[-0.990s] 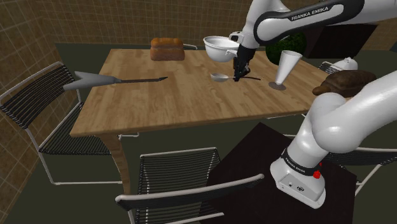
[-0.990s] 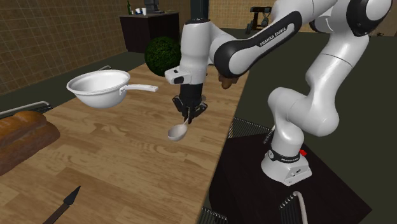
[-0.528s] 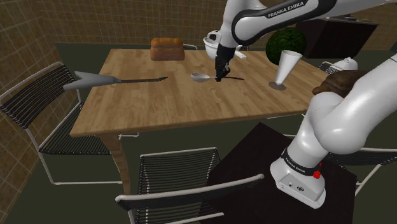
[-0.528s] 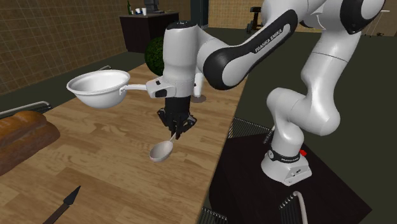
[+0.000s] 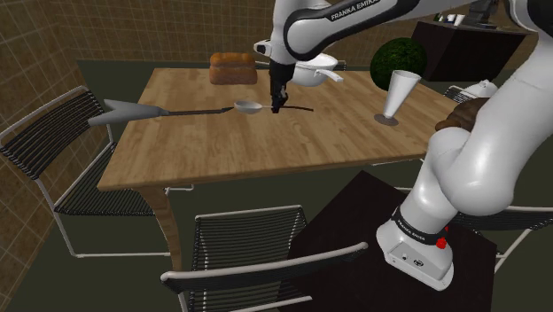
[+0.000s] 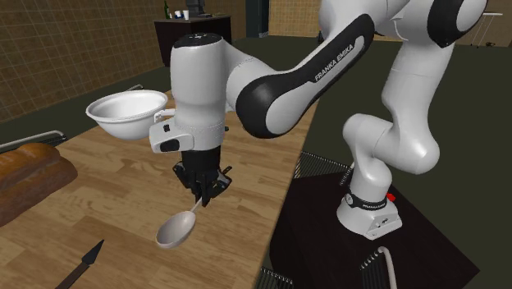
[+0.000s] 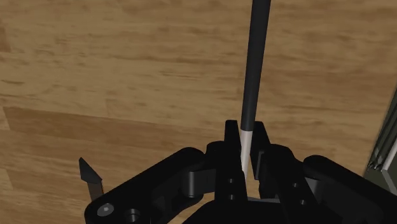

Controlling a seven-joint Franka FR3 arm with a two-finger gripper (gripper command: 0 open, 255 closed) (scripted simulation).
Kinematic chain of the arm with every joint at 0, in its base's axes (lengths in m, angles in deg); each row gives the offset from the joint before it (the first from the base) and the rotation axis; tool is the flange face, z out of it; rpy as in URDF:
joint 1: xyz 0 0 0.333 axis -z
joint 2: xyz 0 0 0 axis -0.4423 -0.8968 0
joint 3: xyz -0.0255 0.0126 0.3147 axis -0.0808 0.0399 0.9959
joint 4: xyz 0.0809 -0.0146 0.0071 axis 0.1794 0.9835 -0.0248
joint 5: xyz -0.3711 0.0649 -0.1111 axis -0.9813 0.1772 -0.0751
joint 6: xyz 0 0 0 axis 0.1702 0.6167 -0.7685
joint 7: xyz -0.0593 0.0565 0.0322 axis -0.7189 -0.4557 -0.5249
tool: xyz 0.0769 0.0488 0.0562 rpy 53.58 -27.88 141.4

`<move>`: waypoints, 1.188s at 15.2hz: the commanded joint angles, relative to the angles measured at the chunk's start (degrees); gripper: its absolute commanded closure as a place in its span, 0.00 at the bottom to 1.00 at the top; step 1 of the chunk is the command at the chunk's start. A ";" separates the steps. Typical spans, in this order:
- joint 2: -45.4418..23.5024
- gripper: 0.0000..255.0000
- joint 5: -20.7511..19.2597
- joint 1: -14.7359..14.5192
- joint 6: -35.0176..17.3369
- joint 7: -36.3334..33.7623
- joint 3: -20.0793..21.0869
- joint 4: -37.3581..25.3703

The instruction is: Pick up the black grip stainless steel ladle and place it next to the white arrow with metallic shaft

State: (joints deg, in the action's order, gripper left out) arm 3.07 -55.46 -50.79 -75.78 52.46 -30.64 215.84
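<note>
gripper (image 5: 277,105): pointing down over mid-table. Fingers narrow, clamped on the ladle's stem where the silver metal meets the black grip.
ladle (image 5: 247,106): held, tilted. The bowl hangs lower than the fingers, toward the shoulder view's left, and the black grip sticks out the opposite side. The bowl is low over the wood; can't tell if it touches.
arrow (image 5: 133,112): flat on the table. Pale grey end toward the shoulder view's left, dark shaft running right. Its tip is just beside the ladle bowl.
table (image 5: 266,146): wood planks.
loaf (image 5: 233,67): brown, at the far edge, well apart from the gripper.
white pan (image 6: 127,113): on the table behind the arm.
cone cup (image 5: 399,93): white, upright, toward the shoulder view's right.
shrub (image 5: 383,64): dark green ball behind the cone cup.
stand (image 6: 320,222): black box under the arm base.
</note>
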 commanded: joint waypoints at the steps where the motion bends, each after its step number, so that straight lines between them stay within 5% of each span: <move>1: -3.57 1.00 1.02 -1.04 0.53 -1.43 0.97 -3.89; 11: -21.85 1.00 4.57 -4.32 6.06 -6.47 4.31 -26.99; 18: -23.41 1.00 4.77 -4.24 1.16 -6.58 4.38 -23.63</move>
State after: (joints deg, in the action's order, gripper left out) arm -20.09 -50.72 -55.03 -73.96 45.92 -26.27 191.82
